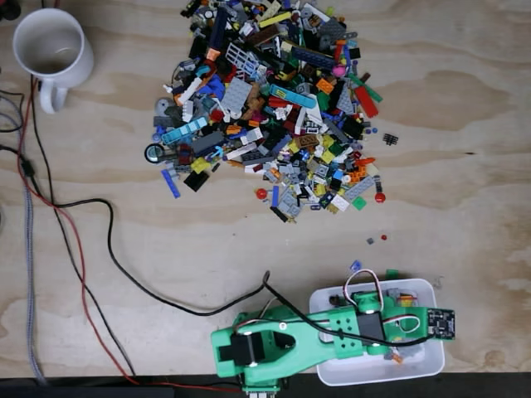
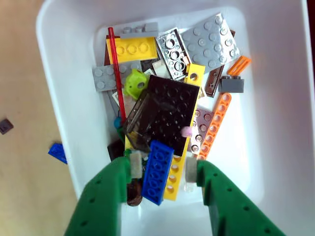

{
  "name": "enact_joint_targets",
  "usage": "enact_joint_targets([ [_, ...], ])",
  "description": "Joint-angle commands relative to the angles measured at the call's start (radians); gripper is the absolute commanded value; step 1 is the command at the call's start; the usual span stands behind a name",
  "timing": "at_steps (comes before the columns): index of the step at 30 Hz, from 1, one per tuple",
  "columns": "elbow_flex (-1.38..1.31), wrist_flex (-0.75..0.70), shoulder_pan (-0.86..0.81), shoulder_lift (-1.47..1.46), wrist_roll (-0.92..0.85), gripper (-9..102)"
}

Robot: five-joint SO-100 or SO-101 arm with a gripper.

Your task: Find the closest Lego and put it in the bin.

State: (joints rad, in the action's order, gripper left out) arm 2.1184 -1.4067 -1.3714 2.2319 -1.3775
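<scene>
1. A plywood table (image 1: 465,124) with visible grain carries everything in the fixed view.
2. A big heap of mixed Lego (image 1: 270,104) lies at the top centre, with a few stray bits just below its right edge.
3. A white mug (image 1: 51,50) stands at the top left corner.
4. Black and red cables (image 1: 91,249) trail down the left side and curve toward the arm base (image 1: 253,348) at the bottom edge.
5. The white bin (image 1: 431,361) sits at the bottom right; a small blue piece (image 1: 355,265) lies just above it.
6. In the wrist view, a blue piece (image 2: 57,152) and a dark piece (image 2: 5,126) lie on the wood left of the bin (image 2: 64,98).
</scene>
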Motion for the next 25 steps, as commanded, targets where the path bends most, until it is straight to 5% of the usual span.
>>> enact_joint_targets([
  [1, -0.014, 0.038, -0.015, 0.048, 0.006, 23],
  [6, -0.077, 0.034, 0.123, 0.083, 0.038, 20],
  [19, -0.104, -0.051, 0.884, 0.163, 0.285, 18],
  [25, -0.126, -0.038, 1.026, 0.074, 0.393, 17],
])
